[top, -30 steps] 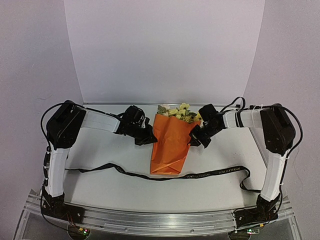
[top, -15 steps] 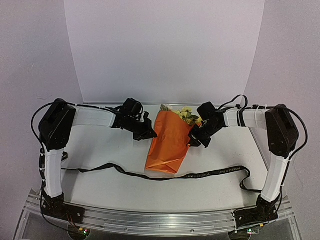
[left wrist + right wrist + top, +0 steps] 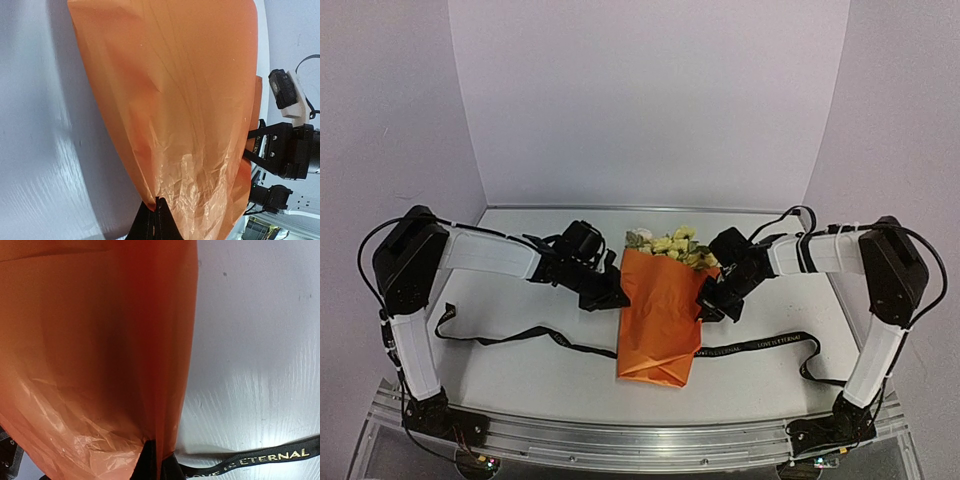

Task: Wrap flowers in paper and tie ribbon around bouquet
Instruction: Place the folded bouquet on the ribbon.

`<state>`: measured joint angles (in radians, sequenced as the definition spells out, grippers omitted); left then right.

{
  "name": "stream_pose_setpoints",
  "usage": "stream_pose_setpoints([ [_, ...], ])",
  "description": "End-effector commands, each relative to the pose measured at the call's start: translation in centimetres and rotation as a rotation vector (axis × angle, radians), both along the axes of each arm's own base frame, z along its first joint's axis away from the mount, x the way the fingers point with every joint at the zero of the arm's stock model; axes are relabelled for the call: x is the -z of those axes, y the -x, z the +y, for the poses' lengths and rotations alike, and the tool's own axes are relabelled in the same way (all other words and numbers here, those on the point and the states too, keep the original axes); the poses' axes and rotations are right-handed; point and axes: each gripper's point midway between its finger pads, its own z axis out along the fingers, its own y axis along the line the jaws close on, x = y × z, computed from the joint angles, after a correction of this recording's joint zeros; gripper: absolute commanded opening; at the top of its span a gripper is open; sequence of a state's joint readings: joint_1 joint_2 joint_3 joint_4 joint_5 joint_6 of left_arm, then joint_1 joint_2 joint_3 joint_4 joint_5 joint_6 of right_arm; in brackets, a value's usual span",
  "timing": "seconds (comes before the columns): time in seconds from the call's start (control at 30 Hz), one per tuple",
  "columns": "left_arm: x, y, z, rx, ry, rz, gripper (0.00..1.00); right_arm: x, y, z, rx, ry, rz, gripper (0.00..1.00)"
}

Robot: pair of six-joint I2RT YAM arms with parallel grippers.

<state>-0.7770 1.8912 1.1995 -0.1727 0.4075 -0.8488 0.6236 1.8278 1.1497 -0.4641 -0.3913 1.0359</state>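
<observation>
The bouquet [image 3: 658, 315] is held between both arms: orange paper [image 3: 660, 325] wrapped around yellow-cream flowers [image 3: 668, 244] that stick out at its far end. My left gripper [image 3: 618, 297] is shut on the paper's left edge [image 3: 150, 202]. On the opposite side my right gripper [image 3: 704, 306] is shut on the right edge of the paper [image 3: 165, 440]. The black ribbon [image 3: 520, 336] lies across the table and passes under the lower part of the bouquet, its lettered part [image 3: 260, 460] showing beside the right fingers.
The ribbon's right end [image 3: 815, 365] loops near the right arm's base. A white backdrop [image 3: 650, 100] stands behind the table. A metal rail [image 3: 640, 440] runs along the near edge.
Both grippers, still shut on the paper, have carried the bouquet toward the near edge, so its lower end now lies over the ribbon. The ribbon's left part has come into fuller view.
</observation>
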Motion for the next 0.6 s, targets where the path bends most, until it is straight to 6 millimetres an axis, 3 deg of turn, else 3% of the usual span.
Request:
stream_pose_setpoints([
  [0.0, -3.5, 1.2, -0.3, -0.028, 0.066, -0.070, 0.00, -1.4, 1.3, 0.2, -0.032, 0.011, -0.071, 0.00],
  [0.2, -2.7, 3.1, 0.5, -0.045, 0.048, -0.062, 0.01, -0.9, 3.2, 0.3, -0.066, 0.034, -0.091, 0.00],
  [0.27, -2.4, 3.3, 1.1, -0.066, 0.039, -0.062, 0.07, -0.7, 3.5, 0.3, -0.078, 0.043, -0.096, 0.00],
  [0.47, -3.6, 2.8, 3.4, -0.158, -0.002, -0.119, 0.45, -1.6, 4.1, -1.2, -0.102, 0.089, -0.136, 0.35],
  [0.57, -4.4, 2.2, 5.2, -0.224, -0.057, -0.154, 0.56, -2.4, 4.6, -2.7, -0.115, 0.145, -0.151, 0.49],
])
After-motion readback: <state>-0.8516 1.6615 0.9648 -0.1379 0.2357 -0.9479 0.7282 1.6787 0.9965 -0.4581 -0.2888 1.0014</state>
